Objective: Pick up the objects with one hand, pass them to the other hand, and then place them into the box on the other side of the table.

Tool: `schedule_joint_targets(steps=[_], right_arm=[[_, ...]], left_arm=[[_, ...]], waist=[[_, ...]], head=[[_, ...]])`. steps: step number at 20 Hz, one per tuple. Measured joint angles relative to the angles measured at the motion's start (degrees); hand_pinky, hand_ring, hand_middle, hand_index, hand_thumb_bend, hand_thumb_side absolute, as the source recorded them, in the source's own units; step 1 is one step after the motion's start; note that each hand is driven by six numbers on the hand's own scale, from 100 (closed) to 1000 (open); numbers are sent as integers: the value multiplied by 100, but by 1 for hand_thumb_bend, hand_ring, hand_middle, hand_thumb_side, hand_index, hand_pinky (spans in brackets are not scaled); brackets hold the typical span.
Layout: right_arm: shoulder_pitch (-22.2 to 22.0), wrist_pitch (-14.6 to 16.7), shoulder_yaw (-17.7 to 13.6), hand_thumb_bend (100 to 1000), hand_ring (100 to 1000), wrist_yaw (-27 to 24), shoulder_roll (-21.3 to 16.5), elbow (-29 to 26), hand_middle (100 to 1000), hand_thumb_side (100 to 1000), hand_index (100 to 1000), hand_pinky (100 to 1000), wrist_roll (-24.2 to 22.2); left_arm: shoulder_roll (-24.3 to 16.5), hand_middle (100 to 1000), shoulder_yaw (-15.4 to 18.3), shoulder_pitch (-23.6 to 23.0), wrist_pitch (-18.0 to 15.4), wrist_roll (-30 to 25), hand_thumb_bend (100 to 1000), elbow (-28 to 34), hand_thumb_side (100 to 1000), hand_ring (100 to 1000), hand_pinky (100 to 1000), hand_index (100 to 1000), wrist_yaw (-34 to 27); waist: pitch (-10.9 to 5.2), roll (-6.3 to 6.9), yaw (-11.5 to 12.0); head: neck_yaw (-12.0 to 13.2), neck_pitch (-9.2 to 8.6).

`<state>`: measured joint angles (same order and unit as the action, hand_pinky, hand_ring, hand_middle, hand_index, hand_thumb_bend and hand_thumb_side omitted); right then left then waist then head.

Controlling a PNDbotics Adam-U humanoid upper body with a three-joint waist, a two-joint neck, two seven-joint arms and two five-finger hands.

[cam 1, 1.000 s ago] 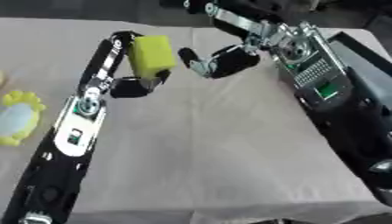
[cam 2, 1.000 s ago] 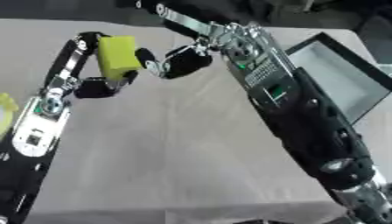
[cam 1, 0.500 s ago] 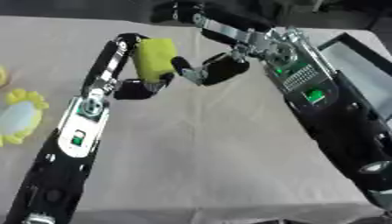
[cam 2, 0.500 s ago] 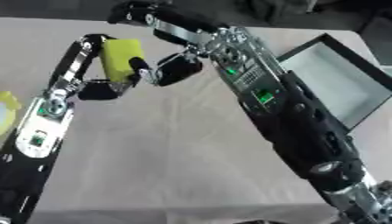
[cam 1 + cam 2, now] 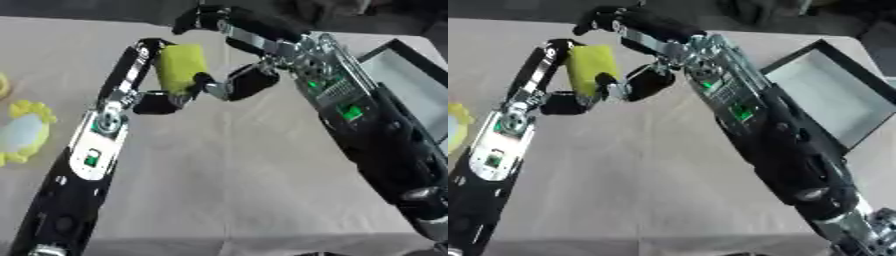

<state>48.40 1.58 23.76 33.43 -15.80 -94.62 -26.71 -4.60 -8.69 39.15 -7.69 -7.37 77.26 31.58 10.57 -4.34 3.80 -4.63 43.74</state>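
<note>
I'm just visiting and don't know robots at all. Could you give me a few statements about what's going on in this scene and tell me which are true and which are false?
1. The left hand holds a yellow-green block. True.
2. The right hand is far from the block, resting at the table's edge. False: it is right beside the block, reaching for it.
3. The block is already in the box. False: it is held above the table, and the box on the robot's right shows nothing inside.
4. A yellow-rimmed thing lies on the table on the robot's left. True.
5. The box is on the robot's left. False: it is on the right.
</note>
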Motion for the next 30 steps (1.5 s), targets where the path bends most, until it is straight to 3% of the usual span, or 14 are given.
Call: schedule_joint_targets(steps=[11,13,16,30], right_arm=[[-7,187,11,289,935,374,43,112,908,159,905,938,3],[-7,218,30,288,938,403,42,134,910,164,910,937,-28],[-4,240,41,308,937,415,37,140,907,186,910,932,-61],[179,42,101,324,931,698,46,476,898,175,912,924,176]], left_arm=[[0,426,-31,-44,-32,-51,100,31,131,431,595,522,-28],[0,427,-30,-44,-36,-54,100,32,168,430,593,522,-26],[0,425,-27,-44,-31,-49,100,43,141,427,591,521,-27],[55,401,6,-74,-55,86,100,66,204,405,573,516,-83]], waist=[[0,-51,-58],[0,-62,-65],[-10,-71,-76],[-54,-102,-98]], head=[[-21,0],[-25,0],[-25,0],[0,0]])
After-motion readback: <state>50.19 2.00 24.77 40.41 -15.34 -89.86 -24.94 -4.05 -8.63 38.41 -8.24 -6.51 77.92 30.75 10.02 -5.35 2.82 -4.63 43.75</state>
